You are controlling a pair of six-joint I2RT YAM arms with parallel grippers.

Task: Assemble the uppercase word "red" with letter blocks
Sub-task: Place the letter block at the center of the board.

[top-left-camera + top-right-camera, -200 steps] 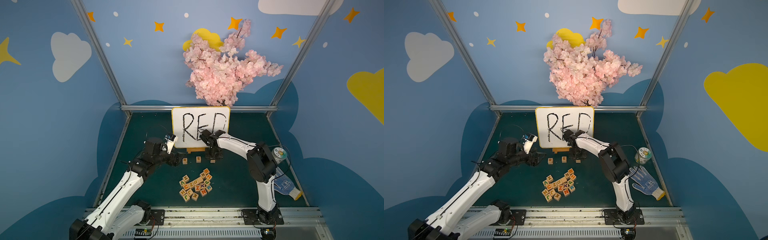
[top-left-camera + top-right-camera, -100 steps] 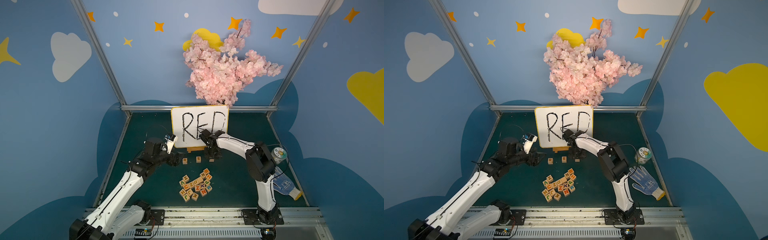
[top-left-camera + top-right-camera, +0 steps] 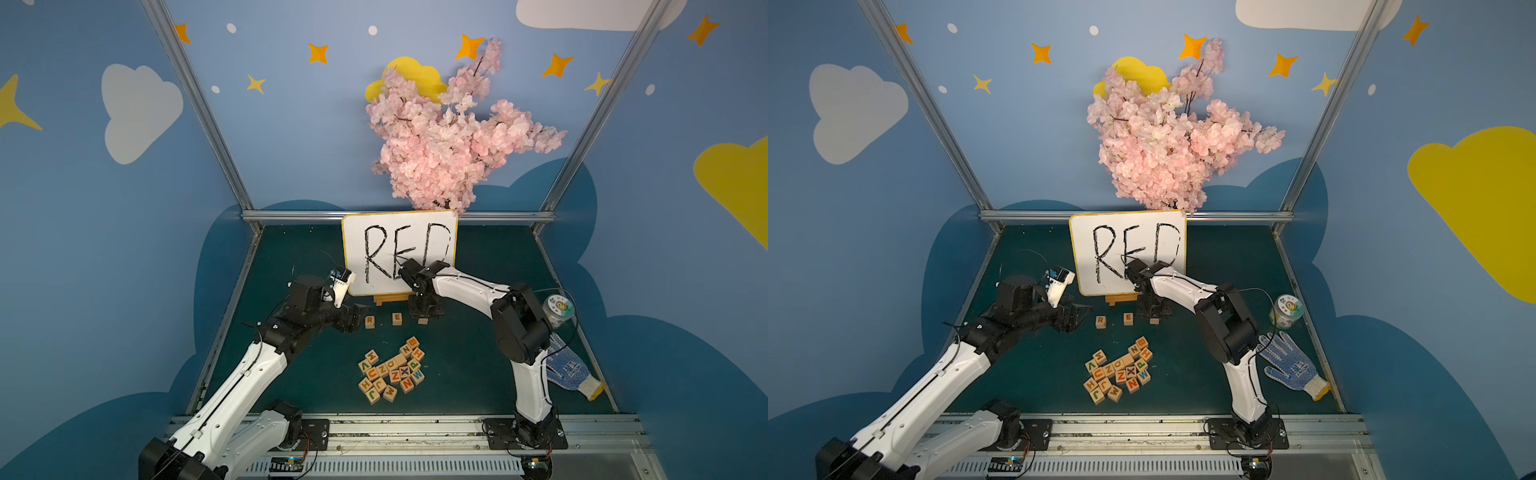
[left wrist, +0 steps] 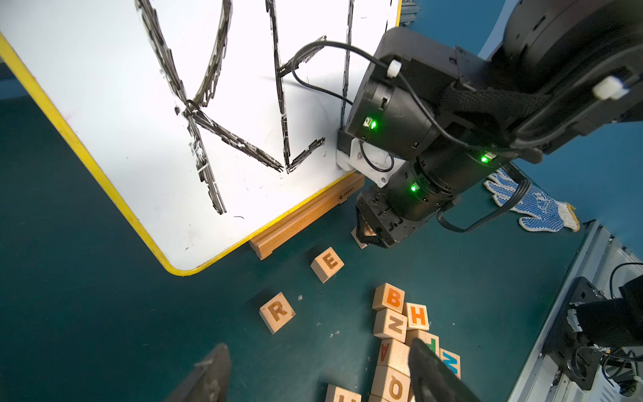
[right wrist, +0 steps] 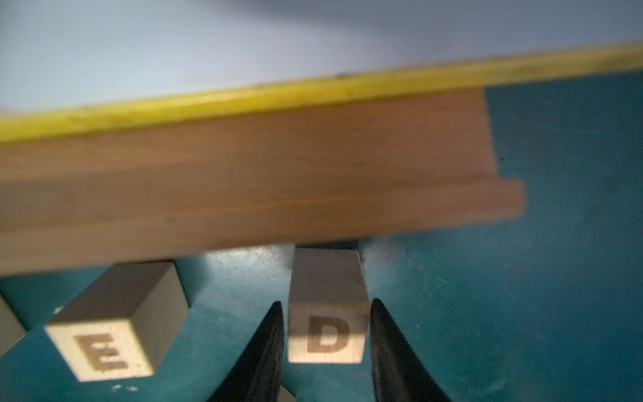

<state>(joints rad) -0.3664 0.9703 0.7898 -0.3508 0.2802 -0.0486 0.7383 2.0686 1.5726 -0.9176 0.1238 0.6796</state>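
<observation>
Three letter blocks stand in a row in front of the whiteboard: R (image 3: pixel 370 321), E (image 3: pixel 397 319) and D (image 5: pixel 327 334), each with its brown letter facing up. They are spaced apart and spell the word "red". My right gripper (image 5: pixel 327 302) points down over the D block (image 3: pixel 423 321) and is open. Its fingers (image 5: pixel 389 348) flank the block with a thin gap on each side. My left gripper (image 4: pixel 319 343) hovers left of the R block (image 4: pixel 277 312), open and empty.
The yellow-rimmed whiteboard (image 3: pixel 399 253) rests on a wooden stand (image 3: pixel 388 298) just behind the row. A pile of loose letter blocks (image 3: pixel 392 376) lies nearer the front. A glove (image 3: pixel 569 370) and a small jar (image 3: pixel 559 309) sit at the right.
My right gripper's jaws have parted slightly from the D block, which stays on the table. The left arm has not moved.
</observation>
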